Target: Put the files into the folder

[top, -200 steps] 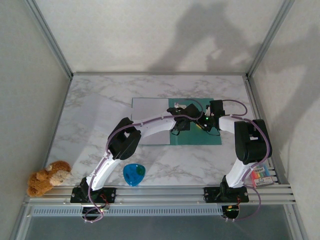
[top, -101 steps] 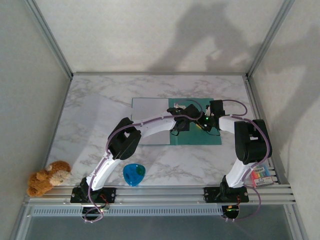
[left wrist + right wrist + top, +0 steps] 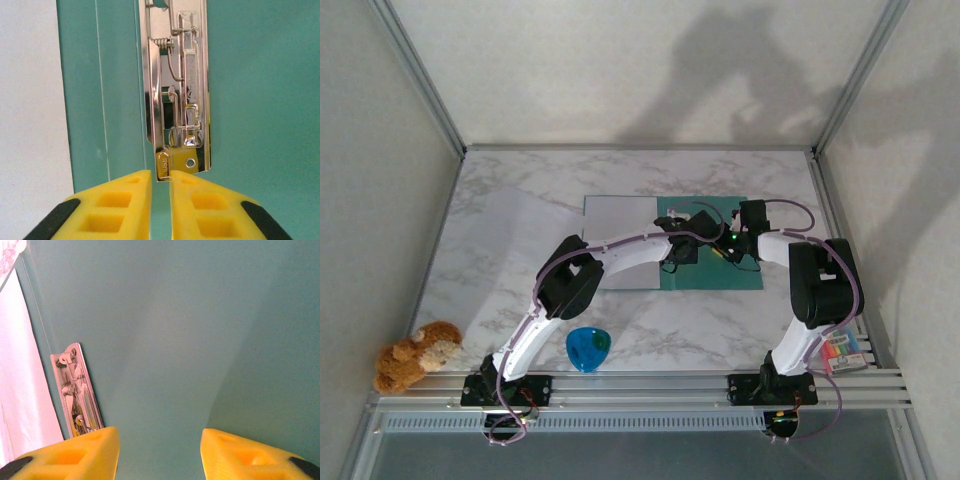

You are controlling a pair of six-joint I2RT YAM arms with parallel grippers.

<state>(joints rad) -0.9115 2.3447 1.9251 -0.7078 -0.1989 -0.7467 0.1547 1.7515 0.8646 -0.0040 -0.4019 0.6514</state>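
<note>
Moved: left gripper (image 3: 161, 175) fingers drawn closer, slim gap left.
Metal clip (image 3: 177, 100): just beyond its tips.
Right gripper (image 3: 160, 432): apart, over folder (image 3: 190, 330).

A: What is the folder (image 3: 250, 75) made of?
B: Thin card, I think. It is green, smooth and dull, with no shine.
A: And the clip (image 3: 185, 100) just past the tips of the left gripper (image 3: 160, 176)?
B: Metal. Bright and shiny like a mirror, with a thin wire spring.
A: The fingers (image 3: 115, 205)?
B: Dull yellow, maybe plastic, with black pads (image 3: 55, 217) at the outer edges.
A: And under the right gripper (image 3: 160, 437)?
B: The same dull green card.
</note>
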